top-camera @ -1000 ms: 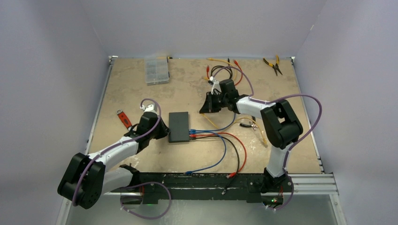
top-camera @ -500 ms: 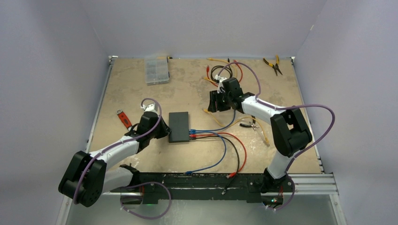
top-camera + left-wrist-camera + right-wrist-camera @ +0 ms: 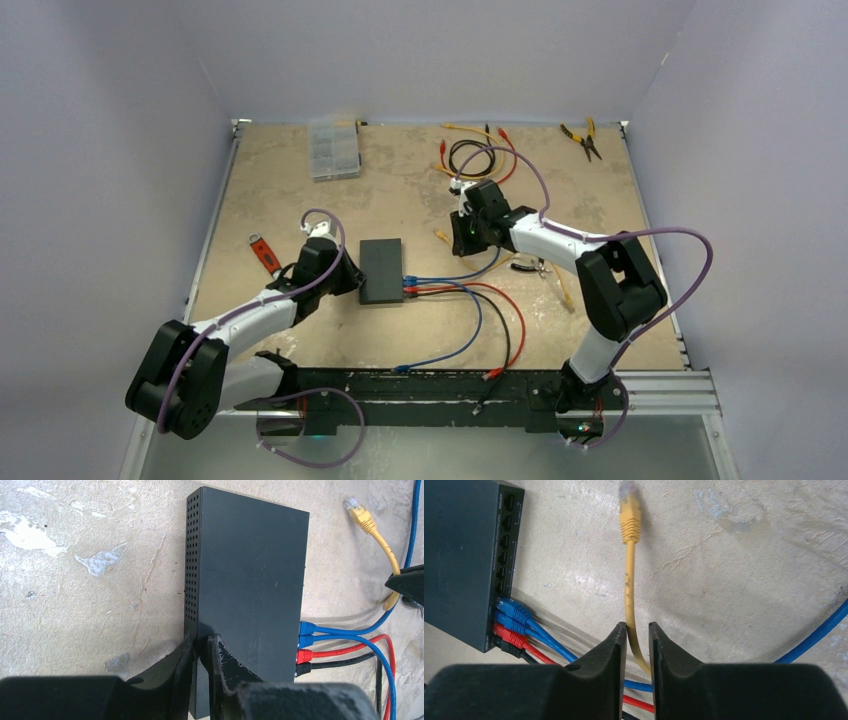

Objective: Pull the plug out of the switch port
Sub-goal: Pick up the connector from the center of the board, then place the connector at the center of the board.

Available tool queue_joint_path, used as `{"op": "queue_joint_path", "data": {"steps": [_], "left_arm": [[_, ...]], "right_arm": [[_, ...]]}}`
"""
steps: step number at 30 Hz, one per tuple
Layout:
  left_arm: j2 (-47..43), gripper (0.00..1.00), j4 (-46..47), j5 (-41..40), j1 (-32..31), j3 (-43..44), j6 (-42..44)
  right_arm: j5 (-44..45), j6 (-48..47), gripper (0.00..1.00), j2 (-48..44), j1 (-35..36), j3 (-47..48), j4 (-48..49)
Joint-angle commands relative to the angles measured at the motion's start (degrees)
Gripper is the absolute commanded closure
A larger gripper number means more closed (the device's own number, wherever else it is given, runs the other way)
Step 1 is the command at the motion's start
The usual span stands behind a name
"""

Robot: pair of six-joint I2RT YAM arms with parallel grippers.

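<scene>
Right end effector (image 3: 637, 630), narrowly parted, straddles limp yellow cable (image 3: 629, 580).
Nearly closed left end effector (image 3: 200, 647) touches the probably light switch (image 3: 250, 570); the stiff plugs (image 3: 305, 642) look like the best hold.

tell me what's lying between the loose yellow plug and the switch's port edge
Nothing: only bare table separates the yellow plug from the switch, clearest in the right wrist view.

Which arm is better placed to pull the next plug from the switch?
Right. The right hand hovers over the yellow cable on the port side, near the plugs. The left hand grips the switch on the opposite edge, bracing it.
</scene>
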Motion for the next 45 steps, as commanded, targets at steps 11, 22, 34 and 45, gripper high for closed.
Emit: {"op": "queue_joint_path", "data": {"steps": [11,22,34,45], "left_arm": [[2.10,0.85,-4.28,0.21,0.02,-1.78,2.26],[2.27,0.84,-4.19,0.21,0.02,-1.79,2.36],[2.25,0.75,-3.93,1.74,0.02,-2.06,2.57],[2.23,0.59,-3.93,2.62,0.02,-1.88,3.02]], "right_arm": [[-0.56,0.01,1.00,-2.67,0.48,3.10,1.20],[-7.29,2.69,1.00,-7.35,0.44,7.18,2.42],[-10.74,5.30,1.00,-12.54,0.40,11.47,4.55],[-13.16,6.18,1.00,-14.86,0.40,14.70,5.67]]}}
